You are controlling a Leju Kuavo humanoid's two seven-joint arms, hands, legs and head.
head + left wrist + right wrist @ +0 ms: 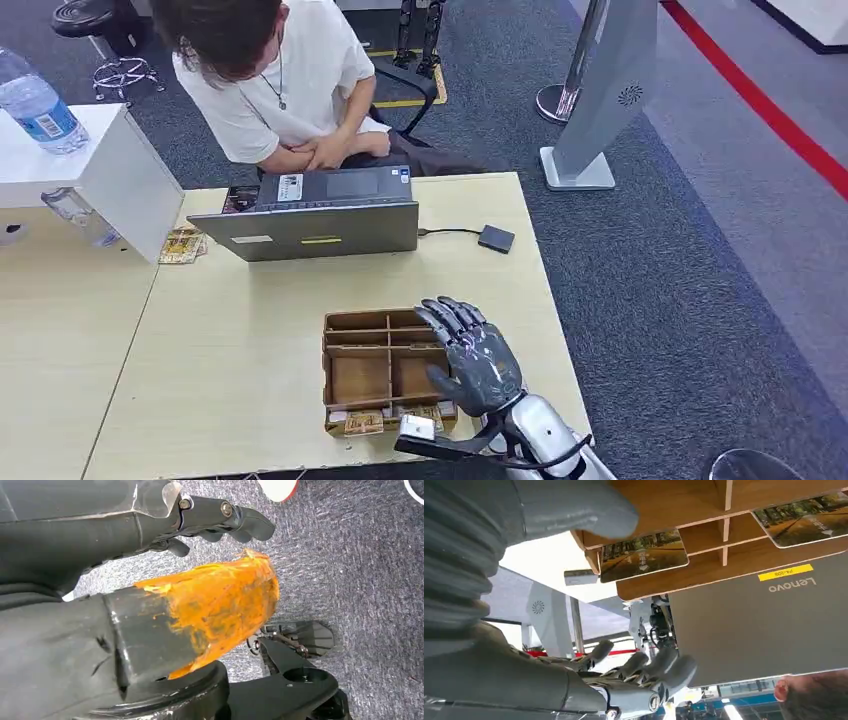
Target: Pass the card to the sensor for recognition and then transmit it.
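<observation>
A wooden compartment box (327, 362) stands near the table's front edge. Picture cards (364, 423) stand in its front row. My right hand (470, 355) hovers over the box's right side, fingers spread, holding nothing. In the right wrist view the thumb (574, 510) and the fingers (649, 672) are apart, and two cards (644, 555) (804, 520) stand in the box (704, 500) beyond them. The small black sensor (496, 238) lies at the back right, wired to the laptop (320, 215). My left hand (220, 520) hangs over grey carpet, fingers loosely extended and holding nothing.
A person sits behind the laptop, arms folded at the table's far edge. At the left stands a white block (110, 170) with a water bottle (35, 105) on it, and a card stack (182, 245) lies beside it. A grey kiosk stand (600, 100) rises on the carpet at the right.
</observation>
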